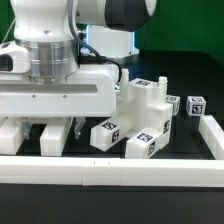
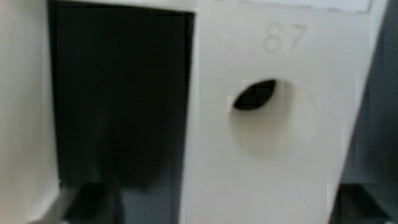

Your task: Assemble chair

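In the exterior view my gripper (image 1: 67,140) hangs low over the table at the left, its two dark fingers (image 1: 50,136) spread apart. The chunky seat block (image 1: 146,100) stands right of it, with two small tagged cubes (image 1: 172,103) (image 1: 196,103) beside it. Two more tagged chair parts (image 1: 108,133) (image 1: 146,146) lie in front. In the wrist view a white chair part (image 2: 267,130) with a round hole (image 2: 258,95) and an embossed 87 fills the frame between my jaws (image 2: 222,208). A dark gap shows along one side of it. The jaws look open around it.
A long low white border rail (image 1: 110,172) runs along the front and another (image 1: 212,136) along the exterior view's right. A white block (image 1: 10,136) sits at the exterior view's far left beside my gripper. The arm hides the table behind it.
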You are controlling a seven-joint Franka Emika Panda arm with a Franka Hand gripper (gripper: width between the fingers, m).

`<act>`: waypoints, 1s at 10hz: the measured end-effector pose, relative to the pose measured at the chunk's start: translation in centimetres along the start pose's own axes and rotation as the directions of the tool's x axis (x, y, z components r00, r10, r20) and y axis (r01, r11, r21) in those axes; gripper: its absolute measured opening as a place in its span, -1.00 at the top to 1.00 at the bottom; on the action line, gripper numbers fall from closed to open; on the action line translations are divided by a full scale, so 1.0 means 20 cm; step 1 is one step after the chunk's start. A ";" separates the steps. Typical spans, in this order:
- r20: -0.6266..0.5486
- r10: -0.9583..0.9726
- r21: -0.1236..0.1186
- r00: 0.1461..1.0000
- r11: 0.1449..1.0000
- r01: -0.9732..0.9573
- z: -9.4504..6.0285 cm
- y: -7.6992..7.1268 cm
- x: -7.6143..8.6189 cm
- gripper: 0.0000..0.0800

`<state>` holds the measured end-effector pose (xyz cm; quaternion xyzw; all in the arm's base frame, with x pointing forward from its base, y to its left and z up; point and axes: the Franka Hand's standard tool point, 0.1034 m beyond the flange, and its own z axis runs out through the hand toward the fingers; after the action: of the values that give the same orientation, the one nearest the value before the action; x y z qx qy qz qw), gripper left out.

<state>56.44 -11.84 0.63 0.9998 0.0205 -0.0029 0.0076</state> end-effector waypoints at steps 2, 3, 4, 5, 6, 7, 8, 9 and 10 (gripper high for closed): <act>-0.001 -0.001 -0.002 1.000 1.000 0.001 0.00 0.00 0.00 0.12; -0.001 -0.001 -0.002 1.000 1.000 0.001 0.00 0.00 0.00 0.29; -0.001 -0.001 -0.002 1.000 1.000 0.001 0.00 0.00 0.00 0.29; -0.002 0.003 -0.002 1.000 1.000 -0.003 0.00 0.00 0.00 0.29; -0.006 0.010 -0.002 1.000 1.000 -0.010 -0.02 -0.01 0.01 0.29; -0.014 0.014 -0.002 1.000 1.000 -0.014 -0.04 -0.02 0.03 0.29; -0.027 0.005 -0.005 1.000 1.000 -0.005 -0.08 -0.03 0.05 0.29; -0.037 -0.024 -0.018 0.999 1.000 0.023 -0.14 -0.04 0.06 0.29; -0.051 -0.042 -0.024 0.998 0.999 0.040 -0.21 -0.04 0.07 0.29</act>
<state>57.79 -10.91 4.90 0.9987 0.0412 0.0230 0.0184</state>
